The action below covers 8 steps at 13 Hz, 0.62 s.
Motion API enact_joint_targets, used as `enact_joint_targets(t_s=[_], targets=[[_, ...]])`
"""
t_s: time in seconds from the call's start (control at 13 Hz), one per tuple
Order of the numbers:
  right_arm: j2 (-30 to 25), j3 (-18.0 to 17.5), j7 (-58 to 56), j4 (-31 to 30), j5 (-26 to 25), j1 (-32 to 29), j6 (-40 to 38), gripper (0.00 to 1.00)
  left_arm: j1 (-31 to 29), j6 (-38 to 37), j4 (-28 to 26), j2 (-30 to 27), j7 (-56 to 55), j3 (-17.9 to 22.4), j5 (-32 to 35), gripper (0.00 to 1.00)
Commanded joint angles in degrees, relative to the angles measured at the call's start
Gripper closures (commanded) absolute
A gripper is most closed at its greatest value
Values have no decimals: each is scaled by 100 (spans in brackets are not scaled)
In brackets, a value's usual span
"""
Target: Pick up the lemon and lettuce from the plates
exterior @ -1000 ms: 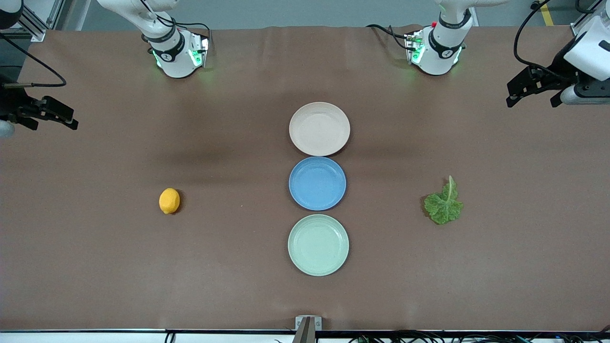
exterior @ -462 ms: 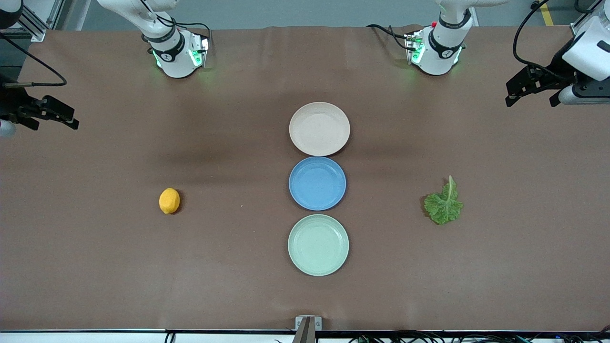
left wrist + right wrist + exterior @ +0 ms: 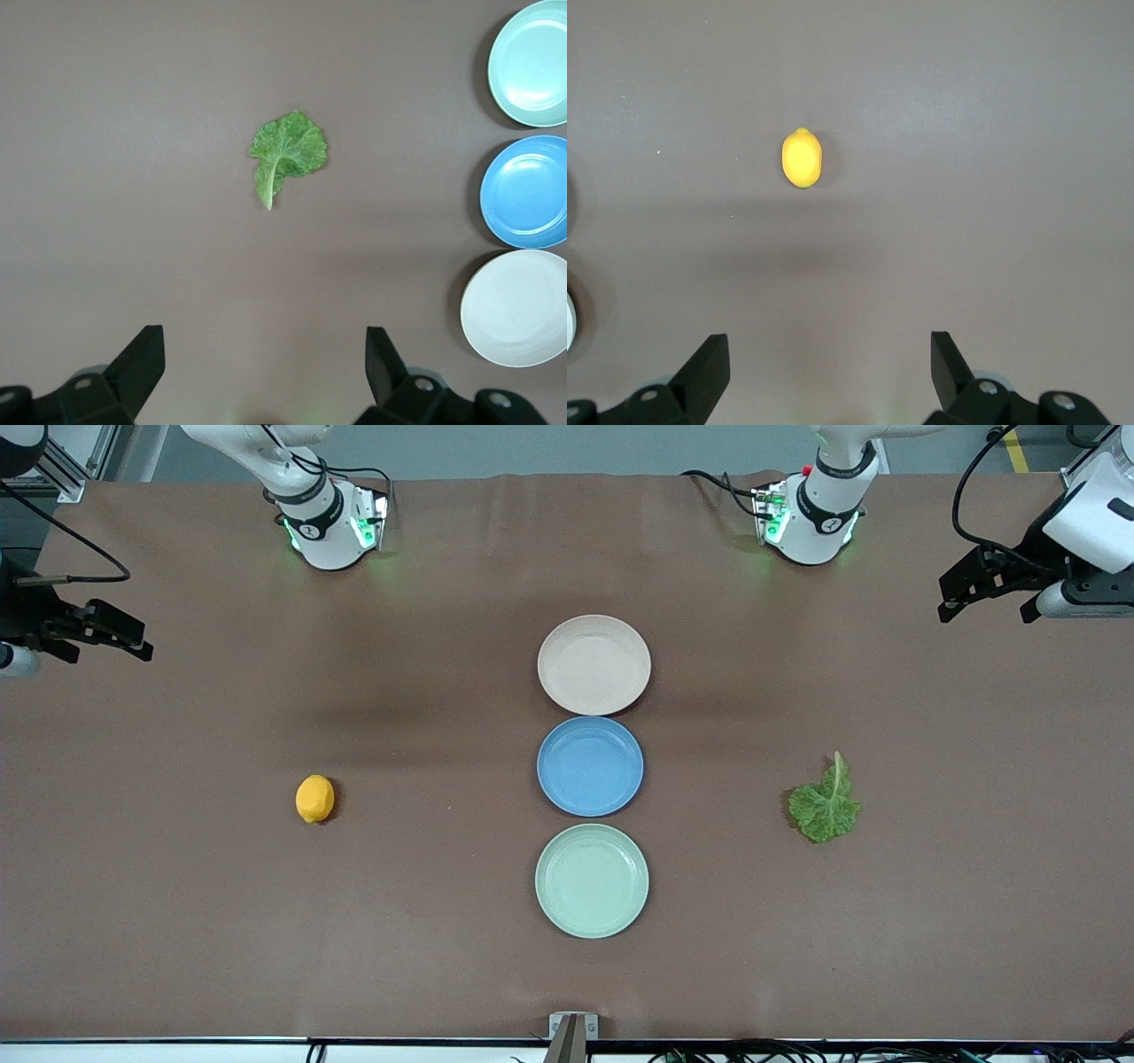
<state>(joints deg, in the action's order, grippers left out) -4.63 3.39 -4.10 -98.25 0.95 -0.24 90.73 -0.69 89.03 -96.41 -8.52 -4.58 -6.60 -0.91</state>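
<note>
The lemon point(image 3: 314, 798) lies on the bare table toward the right arm's end; the lettuce point(image 3: 826, 804) lies toward the left arm's end. All 3 plates point(image 3: 593, 663) are empty, so the removal looks done. Both the left gripper point(image 3: 985, 587) and right gripper point(image 3: 104, 631) hang wide open, holding nothing, apparently high over the table ends. Next likely calls only for parking.

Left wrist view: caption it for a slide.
Open left gripper above table, lettuce lying beside three empty plates.
</note>
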Motion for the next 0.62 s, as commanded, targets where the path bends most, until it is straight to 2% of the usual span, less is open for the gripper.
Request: enact_joint_targets(t_s=[0.0,0.54], targets=[[-178,4,-91,-115,54,24,24,0,25,-88,122,44,-51,-16,135,0],[-187,13,-83,-45,63,16,50,0,17,-88,307,167,-16,-8,144,0]])
